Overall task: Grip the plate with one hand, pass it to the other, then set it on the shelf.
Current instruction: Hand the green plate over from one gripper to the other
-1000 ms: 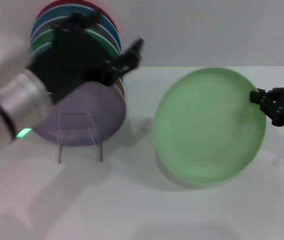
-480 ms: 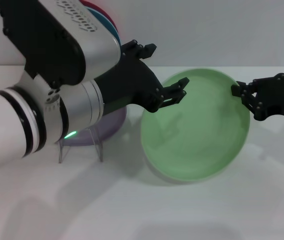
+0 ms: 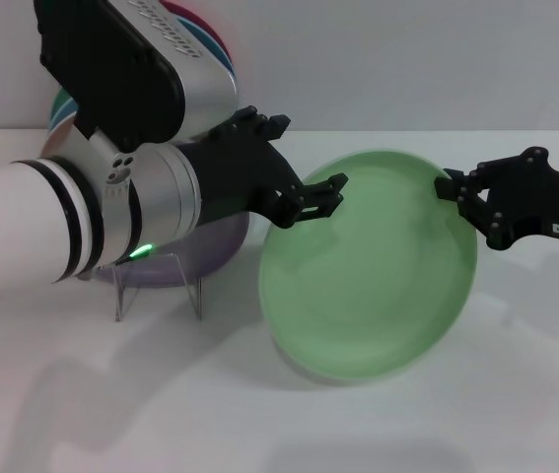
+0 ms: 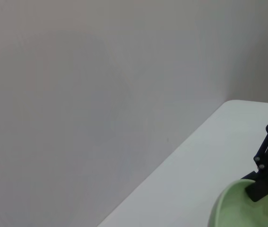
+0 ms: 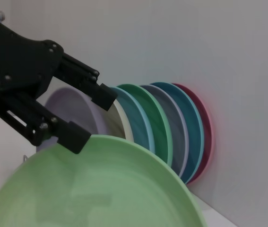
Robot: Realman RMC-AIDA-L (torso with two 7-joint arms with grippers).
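Note:
The pale mint-green plate (image 3: 368,271) hangs tilted over the table, its face toward me. My right gripper (image 3: 456,194), slim and black, is shut on its right rim, and the left wrist view shows it clamped on that rim (image 4: 265,182). My left hand (image 3: 306,163), black and two-fingered, reaches in from the left with its fingers spread open at the plate's upper left rim. In the right wrist view its fingers (image 5: 72,135) sit just above the plate's edge (image 5: 100,189). The wire shelf (image 3: 158,268) stands on the table under my left forearm.
A lilac plate (image 3: 215,241) leans behind the wire shelf. More plates stand in a row against the wall (image 5: 171,123): emerald, blue, grey, teal and crimson. A white wall (image 4: 100,94) closes the back of the table.
My left hand has swung in from the left to the plate's upper rim. The right gripper has carried the plate leftward to meet it.

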